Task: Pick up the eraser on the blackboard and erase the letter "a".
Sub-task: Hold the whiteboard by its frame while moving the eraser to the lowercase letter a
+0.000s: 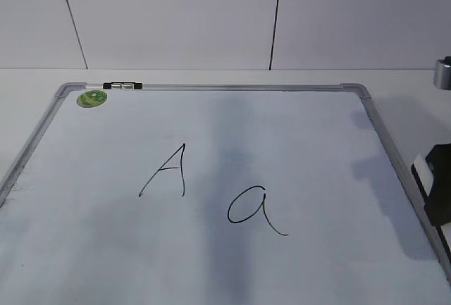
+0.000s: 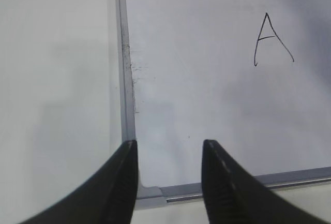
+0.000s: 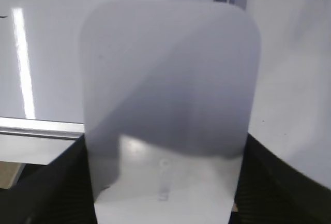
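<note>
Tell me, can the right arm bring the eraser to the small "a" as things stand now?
Probably yes. The right gripper already holds the eraser at the blackboard's right edge, and the board surface between it and the letter "a" looks bare.

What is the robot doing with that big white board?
The right pincer is gripping the white eraser at the right side of the blackboard. Two letters are drawn on the board in black marker: an uppercase "A" and the letter "a" beside it. Both are whole, so no wiping has happened yet. The left pincer hangs open and empty over the board's near left corner.
</note>
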### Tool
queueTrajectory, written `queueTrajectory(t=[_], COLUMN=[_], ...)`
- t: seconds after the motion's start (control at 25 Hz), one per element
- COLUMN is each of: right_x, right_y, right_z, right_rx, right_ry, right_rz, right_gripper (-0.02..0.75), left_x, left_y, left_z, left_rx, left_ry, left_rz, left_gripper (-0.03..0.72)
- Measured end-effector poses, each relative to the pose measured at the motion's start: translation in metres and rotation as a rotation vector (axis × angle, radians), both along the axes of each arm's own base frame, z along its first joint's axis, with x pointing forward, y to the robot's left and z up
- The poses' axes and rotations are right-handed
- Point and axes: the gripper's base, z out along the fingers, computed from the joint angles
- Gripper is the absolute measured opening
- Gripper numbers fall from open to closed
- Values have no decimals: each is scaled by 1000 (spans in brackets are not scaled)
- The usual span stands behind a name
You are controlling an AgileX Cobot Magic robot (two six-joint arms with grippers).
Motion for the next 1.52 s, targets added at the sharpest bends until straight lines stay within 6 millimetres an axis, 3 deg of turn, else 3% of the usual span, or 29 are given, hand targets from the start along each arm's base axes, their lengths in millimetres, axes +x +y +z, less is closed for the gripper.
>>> queueTrajectory(t=[0.36,0.88,1.16,1.52], right_x=[0,0,0,0], right_y=[0,0,0,0], right_z=[0,0,0,0], right_rx=[-2,-3,-3,-3], right_ry=[0,-1,-1,-1], right_rz=[21,30,30,31], right_gripper=[559,559,559,559], left_x=[60,187,246,284], left_y=[2,9,13,14], left_z=[-6,-7,-37,-87], left_rx=[-16,39,67,72], left_ry=[255,478,611,747], left_rz=[9,16,7,-14], left_gripper=[352,403,373,300])
